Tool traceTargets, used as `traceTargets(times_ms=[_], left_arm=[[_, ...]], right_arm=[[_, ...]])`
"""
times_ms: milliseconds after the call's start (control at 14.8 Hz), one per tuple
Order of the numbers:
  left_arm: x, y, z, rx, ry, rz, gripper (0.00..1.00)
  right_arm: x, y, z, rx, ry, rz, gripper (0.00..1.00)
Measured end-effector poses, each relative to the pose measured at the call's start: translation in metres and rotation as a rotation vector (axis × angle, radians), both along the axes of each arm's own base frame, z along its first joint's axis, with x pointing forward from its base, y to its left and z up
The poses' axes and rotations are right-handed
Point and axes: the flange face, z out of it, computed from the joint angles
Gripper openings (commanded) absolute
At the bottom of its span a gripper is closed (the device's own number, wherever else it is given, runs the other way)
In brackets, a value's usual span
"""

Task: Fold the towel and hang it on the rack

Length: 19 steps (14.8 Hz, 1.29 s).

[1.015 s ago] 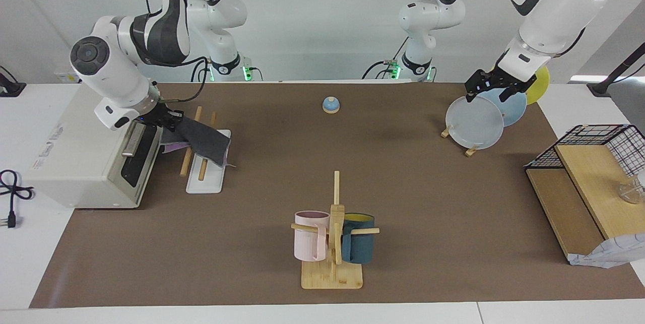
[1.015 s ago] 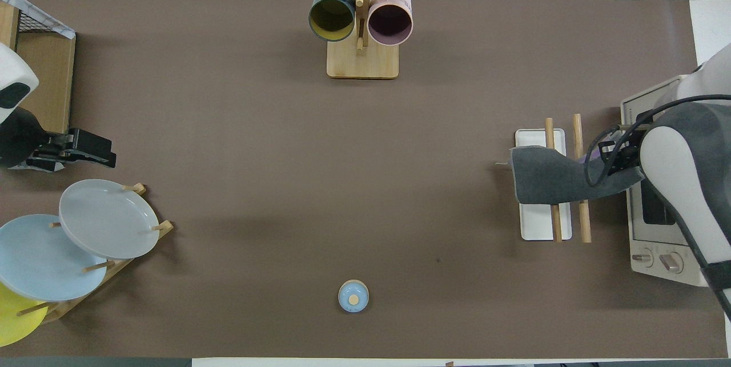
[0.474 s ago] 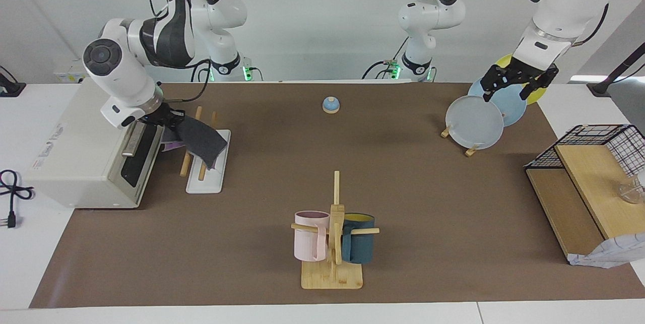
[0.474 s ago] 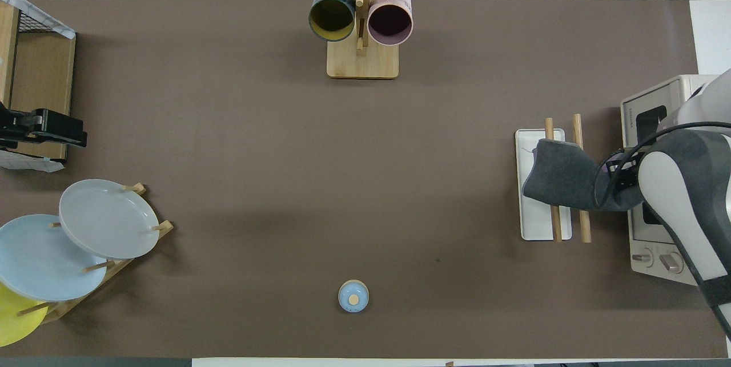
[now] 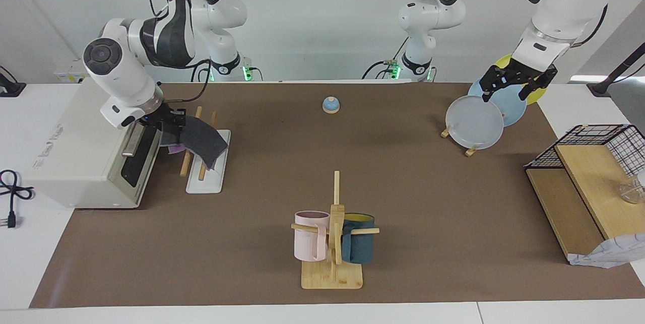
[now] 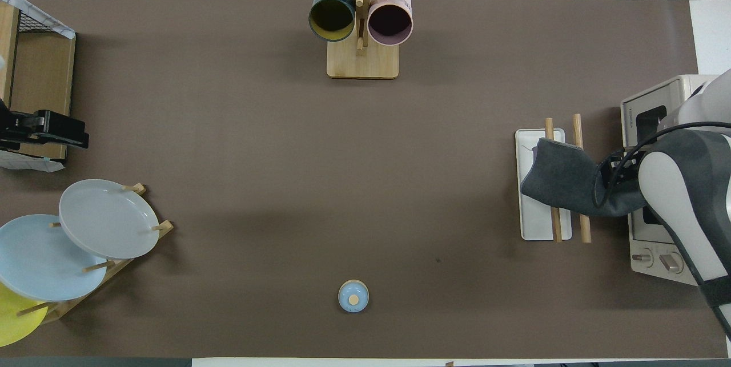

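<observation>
Draping towel (image 5: 200, 138) over rack (image 5: 207, 177) rods, right pincer (image 5: 170, 120) at its edge

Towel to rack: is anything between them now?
Nothing visible. The towel already lies draped across the rack rods, with the right gripper at its edge beside the toaster oven.
</observation>
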Motion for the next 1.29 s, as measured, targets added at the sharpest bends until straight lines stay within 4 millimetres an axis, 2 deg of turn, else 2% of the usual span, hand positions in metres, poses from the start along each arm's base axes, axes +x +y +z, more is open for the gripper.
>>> traceTargets(times_ms=[203,338,541,947,1083,1286], left_arm=[[0.002,0.0,-0.007,-0.002,-0.005,0.0,1.0],[0.002,0.0,-0.01,-0.003,-0.007,0.0,1.0],[0.002,0.0,-0.009,-0.003,-0.01,0.0,1.0],[0.001,0.0,-0.007,-0.004,-0.014,0.0,1.0],[0.001,0.0,-0.007,-0.004,-0.014,0.0,1.0],[0.001,0.0,-0.007,-0.004,-0.013,0.0,1.0]], right_arm=[[0.002,0.001,0.009,0.0,-0.019,0.002,1.0],[0.007,0.003,0.029,-0.002,-0.052,0.007,1.0],[0.013,0.009,0.08,0.005,-0.101,0.009,1.0],[0.006,0.015,0.184,0.007,-0.121,0.006,1.0],[0.009,0.017,0.198,0.005,-0.134,0.007,1.0],[0.012,0.017,0.195,0.002,-0.128,-0.01,1.0]])
